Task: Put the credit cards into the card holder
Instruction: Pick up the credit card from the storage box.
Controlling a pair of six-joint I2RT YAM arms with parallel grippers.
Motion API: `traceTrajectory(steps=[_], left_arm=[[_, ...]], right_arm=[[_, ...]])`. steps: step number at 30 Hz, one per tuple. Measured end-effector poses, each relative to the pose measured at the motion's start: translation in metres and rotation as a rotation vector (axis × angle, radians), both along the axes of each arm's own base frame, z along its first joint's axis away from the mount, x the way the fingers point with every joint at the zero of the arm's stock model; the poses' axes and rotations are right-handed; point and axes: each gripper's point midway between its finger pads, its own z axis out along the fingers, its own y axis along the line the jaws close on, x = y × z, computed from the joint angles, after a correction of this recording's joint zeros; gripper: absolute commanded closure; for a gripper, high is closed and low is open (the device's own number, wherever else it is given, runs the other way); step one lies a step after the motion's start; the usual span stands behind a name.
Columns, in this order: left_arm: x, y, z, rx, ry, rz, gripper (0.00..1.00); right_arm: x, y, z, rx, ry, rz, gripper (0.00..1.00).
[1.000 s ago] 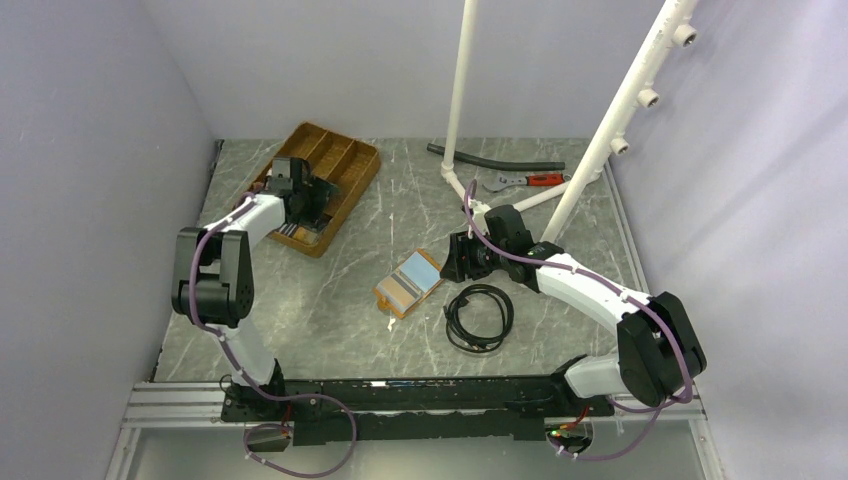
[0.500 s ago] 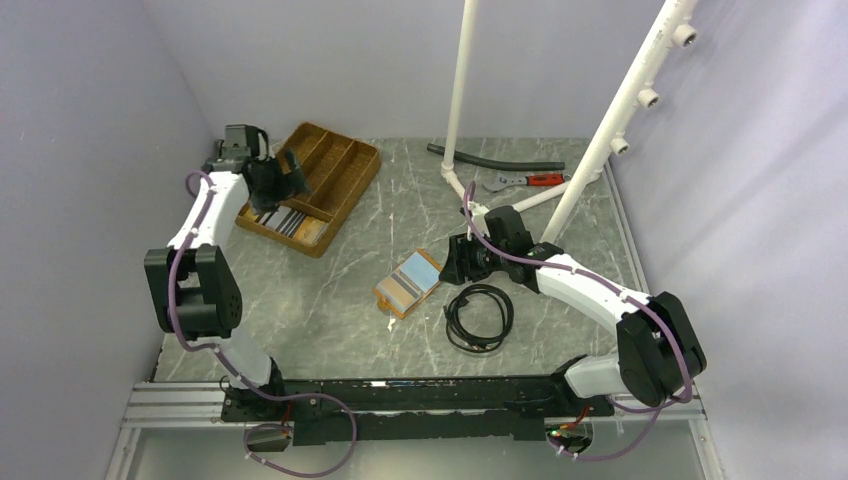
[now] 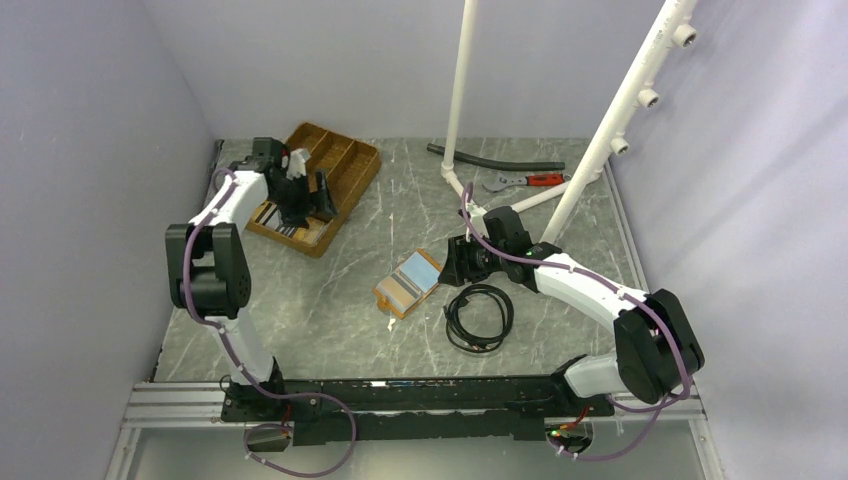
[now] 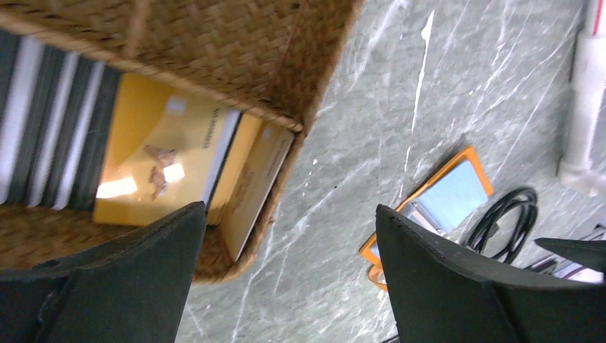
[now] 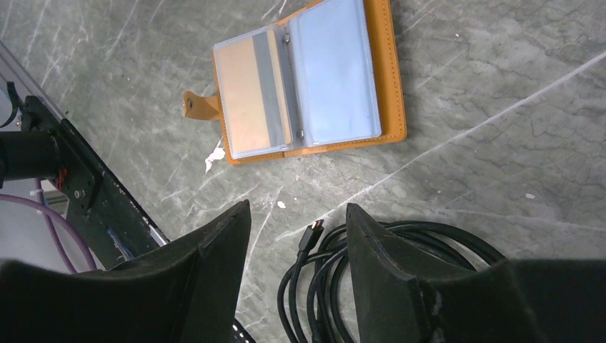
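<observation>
Your left gripper (image 4: pixel 289 214) hung over the near end of the woven wooden tray (image 4: pixel 214 43) with its fingers spread wide and nothing between them. Below it, in the tray's near compartment, lay the credit cards (image 4: pixel 50 128): a fanned row of dark and whitish ones, with a yellow card (image 4: pixel 157 157) beside them catching a spot of glare, and another card standing on edge against the tray wall. Your right gripper (image 5: pixel 296 207) was parted too and empty, hovering above the marble table (image 3: pixel 330 300) just beside the card holder (image 5: pixel 307 78) and over the edge of a coiled black cable (image 5: pixel 400 257). The card holder lay open and flat in the middle of the table, well apart from the tray, its clear pockets facing up and its snap tab (image 5: pixel 196 105) sticking out to one side. One pocket showed a tan card with a grey stripe (image 5: pixel 250 93); the other looked plain pale blue. A small white scrap (image 5: pixel 214 153) sat on the table by the holder's corner.
</observation>
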Motion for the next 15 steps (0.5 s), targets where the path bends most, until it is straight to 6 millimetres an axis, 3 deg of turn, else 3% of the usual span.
traceTrajectory(steps=[4,9,15], left_arm=[[-0.001,-0.022,-0.019,0.029,0.036,-0.066,0.06],[-0.001,-0.029,-0.045,0.068,0.093,-0.091,0.07],[-0.002,-0.035,-0.053,0.040,0.125,-0.108,0.37]], right_arm=[[0.000,0.000,0.000,0.000,0.000,0.000,0.46],[0.000,0.000,0.000,-0.001,0.000,-0.001,0.46],[-0.001,-0.001,-0.001,-0.003,0.004,-0.001,0.46]])
